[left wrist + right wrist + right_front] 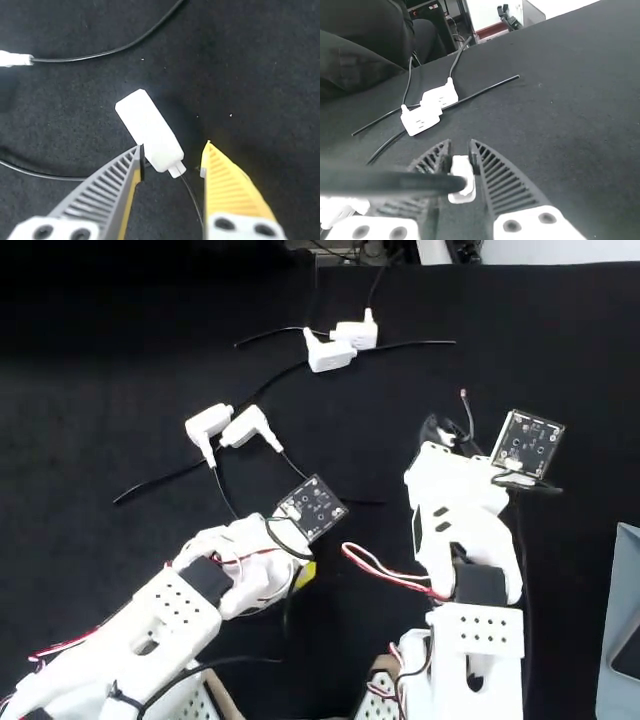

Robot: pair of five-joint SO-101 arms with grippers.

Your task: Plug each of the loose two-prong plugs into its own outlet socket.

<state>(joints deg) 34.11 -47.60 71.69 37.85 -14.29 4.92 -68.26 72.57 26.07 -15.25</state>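
Note:
A white plug [150, 131] lies on the black cloth with its cable end between the fingers of my left gripper [173, 146], which is open, grey finger [117, 172] against its side. My right gripper [460, 145] is shut on another white plug [460, 175], high over the cloth; in the high view this gripper [437, 432] sits mid-right. Two white outlet sockets [330, 352] [357, 335] lie together at the far middle, also ahead of the right gripper [422, 120]. Two more white outlet sockets rest left of centre with black cables.
Thin black cables [410, 343] trail over the cloth around the sockets and plugs. A grey box [625, 630] stands at the right edge. The left arm [200, 590] lies across the near-left table, and the right arm [470, 540] rises near the middle.

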